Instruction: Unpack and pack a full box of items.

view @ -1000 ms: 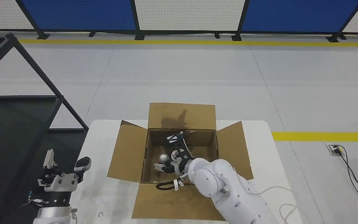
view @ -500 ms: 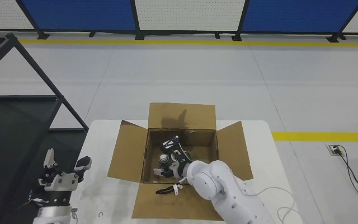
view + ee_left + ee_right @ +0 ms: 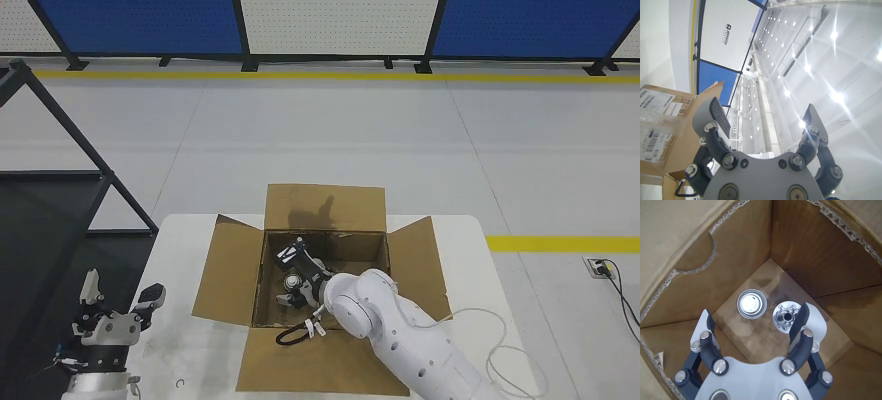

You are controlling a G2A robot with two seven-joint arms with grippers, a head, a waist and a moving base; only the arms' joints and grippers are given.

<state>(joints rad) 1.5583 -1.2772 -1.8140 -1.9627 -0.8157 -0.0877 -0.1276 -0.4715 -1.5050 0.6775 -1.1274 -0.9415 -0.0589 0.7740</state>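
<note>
1. Right arm: over the last second the right pincer [image 3: 293,256] has slid inside the box [image 3: 325,207], from near the middle toward the box's left wall. The elbow has swung left with it.
2. Right pincer [image 3: 755,309] state: released, with a wide gap between the fingers and nothing held. It points down at the box floor.
3. Contents under it: a can [image 3: 751,306] with a white cap stands upright near one corner of the floor. Just beside it, apart from it, stands a metal part [image 3: 784,317] with a toothed top, partly hidden behind one finger.
4. Alignment: the can sits roughly between the two fingers in the right wrist view, and the toothed part lies off to one side.
5. Judgement: the sideways shift looks like lining up over the can for a pick. The pincer looks well above the can, so a descent is not yet done. I cannot tell from this whether the arm is unpacking or packing.
6. Box: it has not shifted on the worktop [image 3: 190,350], and all four flaps are folded out.
7. Left pincer [image 3: 120,292]: parked past the worktop's left edge, barely moved. In its own view the left pincer [image 3: 762,106] is released, empty and turned up toward the ceiling.
8. Risk, as a guess: the finger next to the toothed part could knock it on the way down.
</note>
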